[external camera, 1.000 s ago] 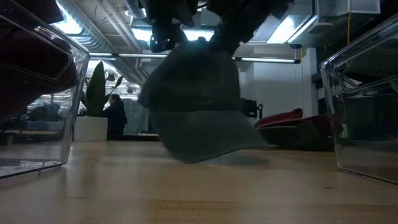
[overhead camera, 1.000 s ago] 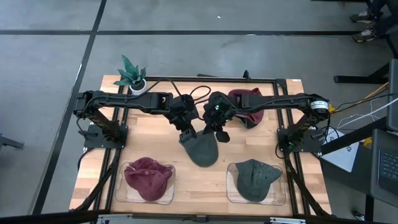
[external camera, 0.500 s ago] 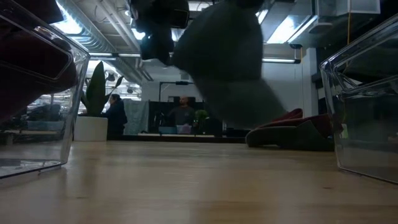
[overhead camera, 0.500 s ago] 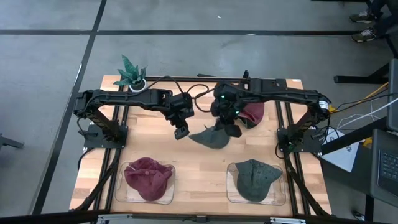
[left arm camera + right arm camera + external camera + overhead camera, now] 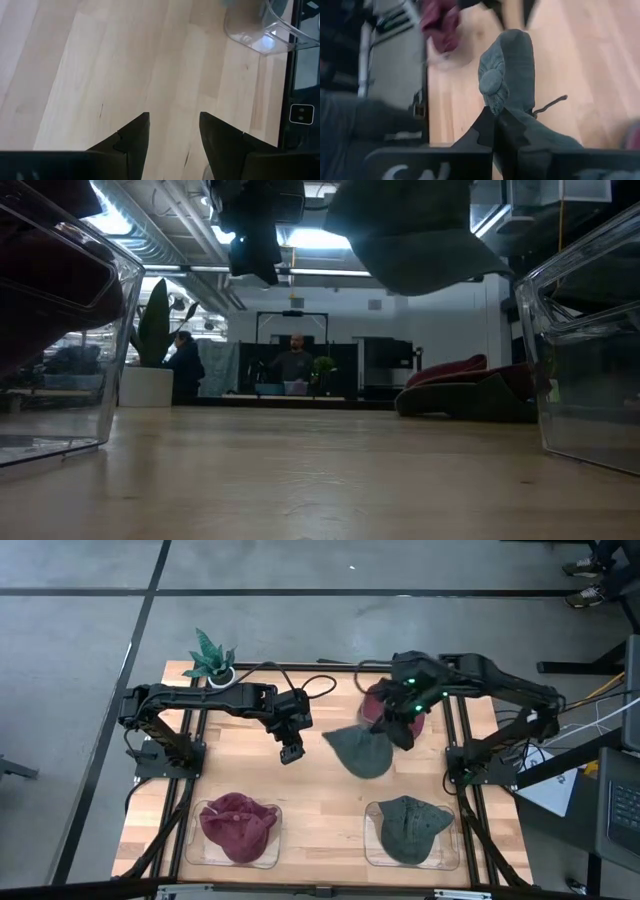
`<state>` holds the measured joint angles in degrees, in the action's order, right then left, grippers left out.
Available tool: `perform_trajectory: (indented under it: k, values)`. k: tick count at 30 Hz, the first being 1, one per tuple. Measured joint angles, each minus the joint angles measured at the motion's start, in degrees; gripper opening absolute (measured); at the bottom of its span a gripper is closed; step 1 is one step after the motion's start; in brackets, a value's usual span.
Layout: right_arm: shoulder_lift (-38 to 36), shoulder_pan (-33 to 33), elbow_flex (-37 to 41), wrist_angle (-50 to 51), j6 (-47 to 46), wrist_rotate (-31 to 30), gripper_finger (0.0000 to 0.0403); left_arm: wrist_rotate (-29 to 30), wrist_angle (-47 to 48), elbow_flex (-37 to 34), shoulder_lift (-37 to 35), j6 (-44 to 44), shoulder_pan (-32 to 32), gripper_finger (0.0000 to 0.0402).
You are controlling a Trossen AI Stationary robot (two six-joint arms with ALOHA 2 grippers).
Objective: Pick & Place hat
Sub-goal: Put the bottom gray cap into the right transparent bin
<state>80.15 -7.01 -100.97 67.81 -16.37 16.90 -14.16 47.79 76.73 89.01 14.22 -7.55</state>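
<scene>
A grey hat (image 5: 360,750) hangs in the air over the middle of the table, and my right gripper (image 5: 405,730) is shut on it. In the low view the hat (image 5: 415,235) floats high above the wood. My left gripper (image 5: 291,752) stands open to the hat's left, over bare wood, touching nothing. A maroon hat (image 5: 385,702) lies on the table at the far right, partly hidden behind my right arm. My right gripper pinches the grey hat's cloth (image 5: 506,116) between its two shut fingers, at the hat's end nearest the arm. Which part of the hat that is, I cannot tell. The fingers slant down from the table's right side. The hat is lifted clear, reaching out beyond the fingertips.
Two clear trays stand at the near edge: the left tray (image 5: 205,850) holds a maroon hat (image 5: 238,825), the right tray (image 5: 372,855) a grey-green hat (image 5: 410,828). A potted plant (image 5: 212,660) stands at the far left corner. Bare wood lies between the trays and the arms.
My right gripper has risen and gone toward the table's right edge, rolling as it went, and has carried the grey hat with it. The hat hung with its lower edge at the table between both grippers; now it is lifted clear, away from my left gripper.
</scene>
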Motion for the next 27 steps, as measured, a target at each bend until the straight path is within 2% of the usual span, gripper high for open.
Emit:
perform_trajectory:
  k: [7, 13, 16, 22, 27]
  values:
    - [-4.74, 2.16, 0.04, 2.55, -15.5, -14.05, 0.0004, 0.01, 0.0, 0.0, 0.0, 0.0, 0.0, 0.0169]
    - [-8.14, 6.68, 0.07, 3.7, -27.32, -15.82, 0.0004, 0.2, 0.0, 0.0, 0.0, 0.0, 0.42, 0.0169]
    - [-9.78, 9.71, 0.07, 3.7, -33.9, -16.42, 0.0004, 2.19, 0.02, 0.0, 0.0, 0.0, 1.09, 0.0169]
    - [-10.98, 18.99, 0.07, 3.67, -46.45, -19.93, 0.0004, 6.3, 0.0, 0.0, 0.0, -0.02, 2.83, 0.0169]
    - [-10.94, 27.04, 0.11, 3.35, -54.62, -23.88, 0.0004, 7.07, 0.0, 0.0, 0.0, -0.02, 4.01, 0.0169]
